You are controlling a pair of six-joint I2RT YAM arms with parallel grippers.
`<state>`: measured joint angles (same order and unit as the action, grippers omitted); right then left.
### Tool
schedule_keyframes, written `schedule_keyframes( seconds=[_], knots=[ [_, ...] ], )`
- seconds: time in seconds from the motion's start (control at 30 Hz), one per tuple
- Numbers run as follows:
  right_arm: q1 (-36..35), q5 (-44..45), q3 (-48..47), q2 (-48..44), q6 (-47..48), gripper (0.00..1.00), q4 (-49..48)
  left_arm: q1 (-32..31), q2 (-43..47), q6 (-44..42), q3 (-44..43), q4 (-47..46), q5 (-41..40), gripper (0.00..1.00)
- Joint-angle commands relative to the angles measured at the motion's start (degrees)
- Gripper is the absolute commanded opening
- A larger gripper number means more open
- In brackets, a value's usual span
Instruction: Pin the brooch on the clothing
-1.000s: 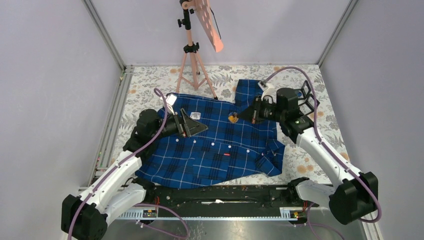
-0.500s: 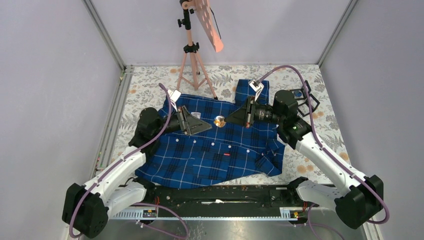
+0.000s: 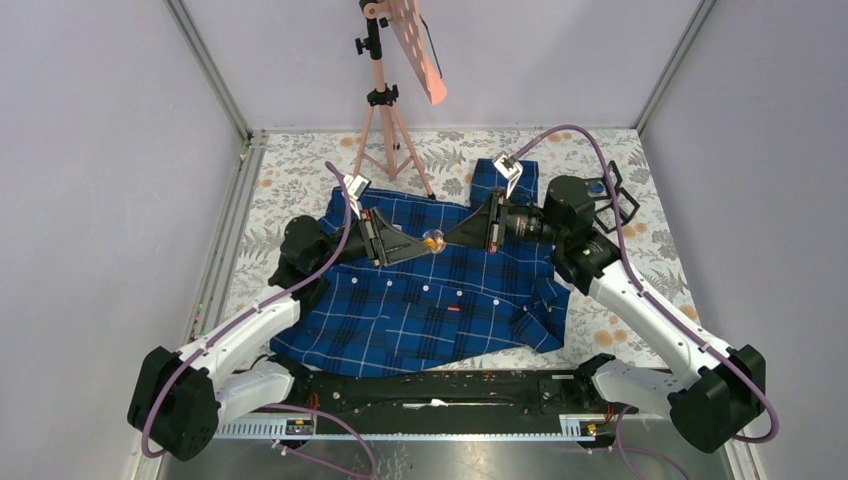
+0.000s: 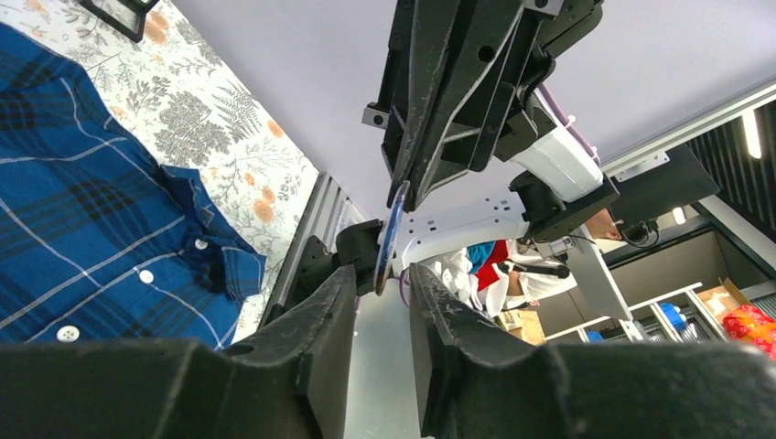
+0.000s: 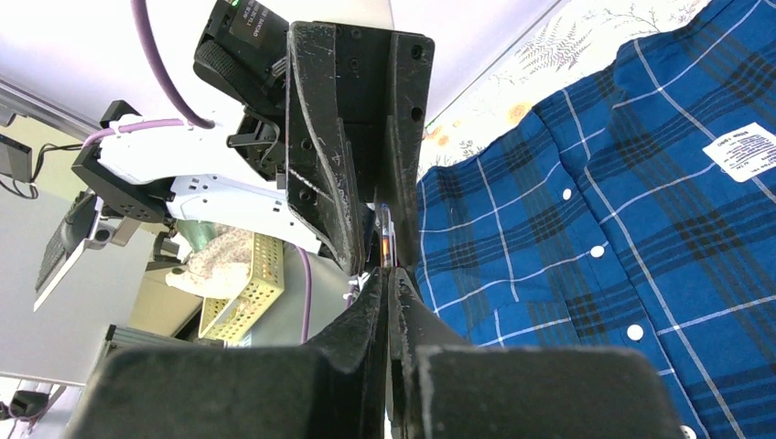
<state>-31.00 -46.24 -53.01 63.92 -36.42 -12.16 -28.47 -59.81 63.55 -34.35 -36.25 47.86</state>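
Observation:
The clothing (image 3: pixel 420 300), a dark-blue plaid shirt with white buttons, lies spread on the table; it also shows in the left wrist view (image 4: pixel 73 219) and the right wrist view (image 5: pixel 641 210). Above its upper chest the two grippers meet tip to tip. My right gripper (image 3: pixel 442 240) (image 5: pixel 384 274) is shut on the small round brooch (image 3: pixel 434 240), holding it edge-on (image 5: pixel 386 242). My left gripper (image 3: pixel 428 243) (image 4: pixel 382 274) faces it with narrowed jaws. The brooch (image 4: pixel 390 233) sits between the left fingertips, a thin gap showing on each side.
A pink tripod (image 3: pixel 385 120) carrying a pink board stands at the back, just beyond the shirt's side edge. A black holder (image 3: pixel 615 195) sits at the back right. The floral tablecloth (image 3: pixel 610 320) shows around the shirt; metal frame rails and grey walls bound the cell.
My right gripper carried the brooch leftward over the shirt. My left gripper lifted, swung right to meet it, and its jaws narrowed around the brooch.

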Motion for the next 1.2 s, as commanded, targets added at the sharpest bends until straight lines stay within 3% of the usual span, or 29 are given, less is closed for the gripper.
schedule_keyframes(
  seconds=[0.0, 0.13, 0.2, 0.3, 0.37, 0.47, 0.63, 0.87, 0.97, 1.17],
  knots=[
    [-0.6, -1.8, -2.9, 0.1, 0.8, 0.0, -0.9, -0.4, -0.2, 1.7, -0.3, -7.3, 1.0, 0.25],
    [-0.7, -0.5, -3.3, 0.1, 1.2, 0.0, 1.0, -0.5, 0.2, -0.3, -0.4, -4.7, 0.5, 0.0],
    [-0.7, 1.1, -4.1, 0.1, 2.0, 0.0, 3.4, -0.5, 1.3, -3.8, -1.1, -0.1, -0.4, 0.0],
    [-0.7, 7.2, -5.7, -0.4, 3.2, 0.27, 9.4, -0.9, 4.8, -14.8, -4.0, 14.8, -4.7, 0.0],
    [-0.7, 13.2, -7.1, -0.8, 3.5, 0.49, 14.8, -2.5, 7.8, -28.1, -7.5, 27.4, -12.0, 0.0],
    [-0.7, 23.5, -10.1, -0.3, 1.9, 0.63, 23.7, -8.0, 9.6, -43.8, -12.7, 46.2, -28.8, 0.0],
    [-2.2, 30.8, -13.7, 3.8, -5.8, 0.62, 31.2, -17.1, 7.4, -52.6, -15.5, 53.1, -52.5, 0.0],
    [-8.0, 36.0, -17.3, 9.0, -11.7, 0.56, 34.3, -28.8, -0.8, -59.5, -21.0, 57.5, -73.0, 0.0],
    [-10.4, 38.4, -17.7, 10.5, -13.5, 0.56, 34.6, -30.6, -2.6, -60.3, -22.1, 57.5, -75.9, 0.0],
    [-12.4, 38.1, -16.5, 13.1, -18.3, 0.55, 32.7, -31.7, -3.2, -57.4, -21.7, 54.5, -73.2, 0.0]
  ],
)
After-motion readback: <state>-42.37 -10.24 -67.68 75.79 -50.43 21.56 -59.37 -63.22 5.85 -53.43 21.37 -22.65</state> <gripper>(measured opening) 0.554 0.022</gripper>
